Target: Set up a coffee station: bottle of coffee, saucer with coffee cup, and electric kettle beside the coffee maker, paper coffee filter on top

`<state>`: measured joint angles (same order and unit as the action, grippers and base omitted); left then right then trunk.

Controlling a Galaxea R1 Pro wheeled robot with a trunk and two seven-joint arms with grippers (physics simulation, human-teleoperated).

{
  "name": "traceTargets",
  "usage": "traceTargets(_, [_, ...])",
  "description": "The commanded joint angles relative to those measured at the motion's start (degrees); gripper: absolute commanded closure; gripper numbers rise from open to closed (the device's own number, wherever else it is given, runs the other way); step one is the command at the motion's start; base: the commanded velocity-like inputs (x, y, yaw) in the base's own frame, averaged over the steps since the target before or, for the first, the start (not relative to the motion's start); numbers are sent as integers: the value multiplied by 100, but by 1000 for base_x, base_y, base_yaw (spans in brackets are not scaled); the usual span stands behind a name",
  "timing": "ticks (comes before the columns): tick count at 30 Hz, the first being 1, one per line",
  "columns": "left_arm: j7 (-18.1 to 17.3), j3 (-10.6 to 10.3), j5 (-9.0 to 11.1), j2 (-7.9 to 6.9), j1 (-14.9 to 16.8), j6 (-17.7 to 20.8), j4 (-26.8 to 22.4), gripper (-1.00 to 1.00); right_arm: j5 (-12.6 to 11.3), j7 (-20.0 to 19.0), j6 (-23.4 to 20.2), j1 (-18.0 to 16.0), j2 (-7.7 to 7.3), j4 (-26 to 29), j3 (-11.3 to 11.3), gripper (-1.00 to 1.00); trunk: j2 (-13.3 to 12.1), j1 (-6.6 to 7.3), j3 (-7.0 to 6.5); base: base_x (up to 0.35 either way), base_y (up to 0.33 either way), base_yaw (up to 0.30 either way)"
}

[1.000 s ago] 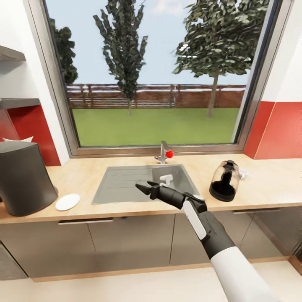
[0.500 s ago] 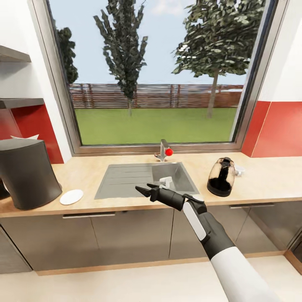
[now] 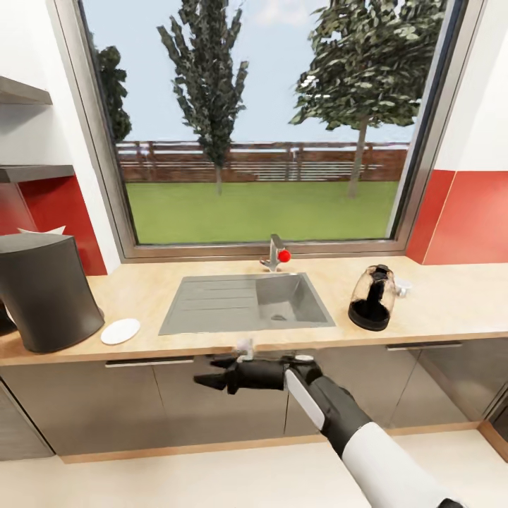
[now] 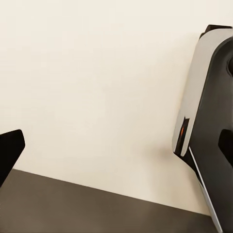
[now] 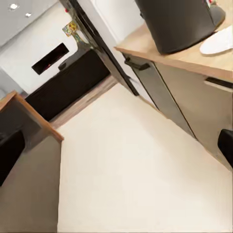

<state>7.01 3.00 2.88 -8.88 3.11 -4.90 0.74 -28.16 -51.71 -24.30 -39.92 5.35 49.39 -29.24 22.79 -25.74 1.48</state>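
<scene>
The dark grey coffee maker [image 3: 46,293] stands at the counter's left end, with a white paper edge [image 3: 39,230] peeking up behind its top. A white saucer [image 3: 121,331] lies bare beside it; both appear in the right wrist view as coffee maker [image 5: 174,24] and saucer [image 5: 218,41]. The electric kettle [image 3: 372,298] stands right of the sink, with a small white object [image 3: 403,286] behind it. My right gripper [image 3: 212,372] hangs open and empty in front of the cabinet doors, below the counter edge. My left gripper [image 4: 116,150] is open over the floor. The coffee bottle is out of view.
A steel sink [image 3: 240,303] with a red-knobbed tap [image 3: 277,255] is set in the wooden counter [image 3: 451,310] under the window. Wall shelves [image 3: 28,171] sit at upper left. Cabinet fronts [image 3: 141,409] run below the counter, above cream floor [image 5: 126,184].
My right arm has dropped from above the sink to below the counter edge and swung left. The view pulled back slightly a second ago, then held.
</scene>
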Motion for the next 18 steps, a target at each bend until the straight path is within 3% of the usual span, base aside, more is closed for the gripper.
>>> traceTargets(1, [7,21,23,2,6,-24,7,-100,-45,1,-55,-7,43,-146,-115,-100,13,-4,13,0,0,0])
traceTargets(4, [17,10,12,1,6,-26,6,-100,-19,137,-50,-7,198,-1285,-357,-100,13,-4,13,0,0,0])
traceTargets(7, [18,-3,4,3,6,-28,5,-100,-4,182,64,-7,221,-2452,-433,-100,13,-4,13,0,0,0])
traceTargets(9, [20,-11,2,7,6,-31,2,-100,240,205,577,-7,205,-3619,-460,-100,13,-4,13,0,0,0])
traceTargets(11, [20,3,2,14,6,-31,-2,-100,501,330,1053,-7,142,-4337,-460,-100,13,-4,13,0,0,0])
traceTargets(15, [23,27,13,28,6,-27,-26,-100,673,1435,1625,96,-483,-4721,-462,-100,13,-4,13,0,0,0])
traceTargets(16, [27,37,26,33,11,-12,-40,-100,661,2150,1716,216,-796,-4773,-446,-100,13,-4,13,68,-42,0])
traceTargets(18, [28,40,34,43,13,3,-52,-100,597,3014,1729,294,-1006,-4784,-434,-100,13,-4,13,140,-89,0])
